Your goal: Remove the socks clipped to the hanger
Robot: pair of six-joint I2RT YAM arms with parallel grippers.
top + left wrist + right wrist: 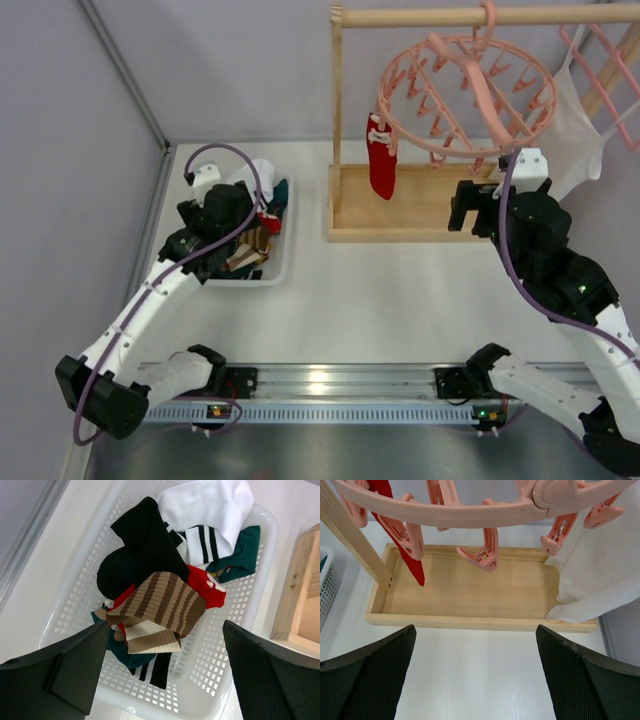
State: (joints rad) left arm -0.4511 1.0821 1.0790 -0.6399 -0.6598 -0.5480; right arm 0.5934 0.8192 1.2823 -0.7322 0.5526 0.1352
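Socks (264,222) fill the white basket (255,279) at 9 o'clock on the desk (380,300); one red sock (381,160) hangs clipped to the pink hanger (475,75) at 1 o'clock. Left wrist: left gripper (165,625) gapes wide, empty, over the pile. Right wrist: right gripper (475,630) spread wide, empty, below the hanger.

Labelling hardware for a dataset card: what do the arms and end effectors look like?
The left arm and right arm: white links, black joints, a looping purple cable each. The left end effector and right end effector: two broad black fingers, finely textured.
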